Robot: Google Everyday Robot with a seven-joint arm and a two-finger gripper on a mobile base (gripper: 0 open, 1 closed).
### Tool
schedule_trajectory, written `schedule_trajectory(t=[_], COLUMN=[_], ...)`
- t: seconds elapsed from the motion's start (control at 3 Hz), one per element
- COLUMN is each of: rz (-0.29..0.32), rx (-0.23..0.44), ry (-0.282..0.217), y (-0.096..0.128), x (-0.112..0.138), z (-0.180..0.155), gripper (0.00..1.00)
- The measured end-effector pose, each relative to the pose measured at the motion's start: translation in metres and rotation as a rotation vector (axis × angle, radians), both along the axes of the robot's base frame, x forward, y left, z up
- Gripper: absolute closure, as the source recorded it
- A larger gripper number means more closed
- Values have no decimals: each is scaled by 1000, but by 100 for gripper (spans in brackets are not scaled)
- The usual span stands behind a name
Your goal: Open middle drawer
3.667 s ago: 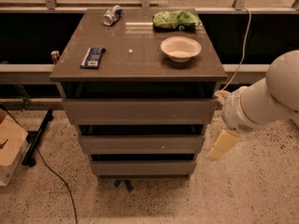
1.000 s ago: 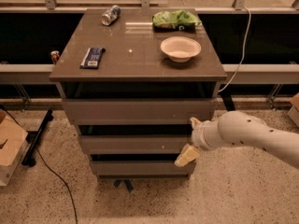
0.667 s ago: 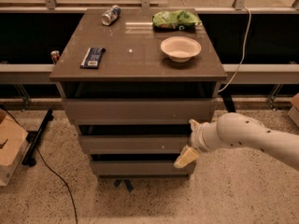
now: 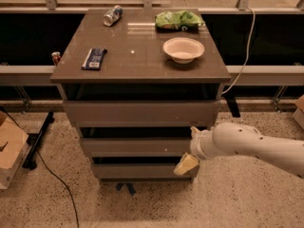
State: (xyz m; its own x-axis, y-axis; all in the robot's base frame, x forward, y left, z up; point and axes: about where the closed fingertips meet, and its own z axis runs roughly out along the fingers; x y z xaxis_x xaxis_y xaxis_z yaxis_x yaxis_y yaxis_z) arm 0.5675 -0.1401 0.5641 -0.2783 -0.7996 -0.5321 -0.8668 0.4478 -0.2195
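White arm reaches leftward, gripper [image 4: 186,164] at right end of middle drawer [image 4: 133,147], state unclear.

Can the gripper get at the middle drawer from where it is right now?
Probably yes. The gripper sits at the right end of the middle drawer front, with nothing between them. I can't tell whether it actually touches the front.

Place: looked like an office or robot test space.
Floor: speckled terrazzo floor [image 4: 237,203].
Back wall: a long ledge [image 4: 266,71] under metal-framed windows, with a white cable [image 4: 244,46] hanging down.
Clutter: 2 cardboard boxes [image 4: 9,148] and 1 black cord [image 4: 57,179] on the floor.
Furniture: 1 grey cabinet [image 4: 137,56] with 3 drawer fronts.
Gripper: the gripper [image 4: 186,164] was low at the cabinet's right front edge.
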Motion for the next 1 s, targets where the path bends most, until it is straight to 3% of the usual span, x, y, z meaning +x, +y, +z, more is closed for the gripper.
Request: schedule_trajectory(t=[0.67,1.0], rz=[13,40], rx=[32,59], ry=[18,40], y=[16,28], x=[21,50], z=[-51,-91], gripper=[0,0])
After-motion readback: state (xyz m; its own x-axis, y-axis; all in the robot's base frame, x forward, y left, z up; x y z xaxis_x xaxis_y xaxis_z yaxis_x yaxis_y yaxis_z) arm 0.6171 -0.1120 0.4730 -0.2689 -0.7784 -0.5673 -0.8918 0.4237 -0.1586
